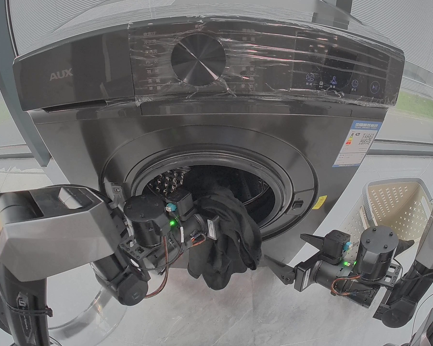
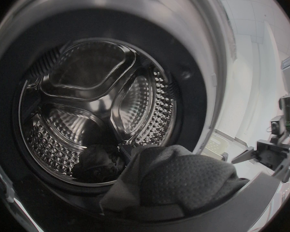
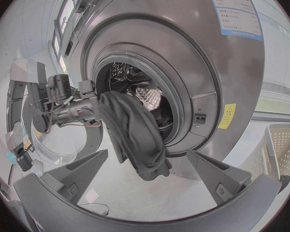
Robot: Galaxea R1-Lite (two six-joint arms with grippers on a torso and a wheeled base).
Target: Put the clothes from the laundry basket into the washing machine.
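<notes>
The job looks partly done; one dark lump of clothes [image 2: 98, 163] lies at the bottom of the drum [image 2: 87, 78] of the washing machine [image 1: 82, 135]; the left end effector [image 1: 208, 229] holds a black cloth [image 1: 231, 251] right at the round opening; much of the cloth hangs down outside over the rim, so I think it needs a push deeper in; the right end effector [image 1: 284, 247] is wide open and holds nothing, low down between the machine and the laundry basket [image 1: 399, 207]; the basket's bottom is cut off, so I cannot tell if more clothes wait there; the left fingers are buried in the cloth.
</notes>
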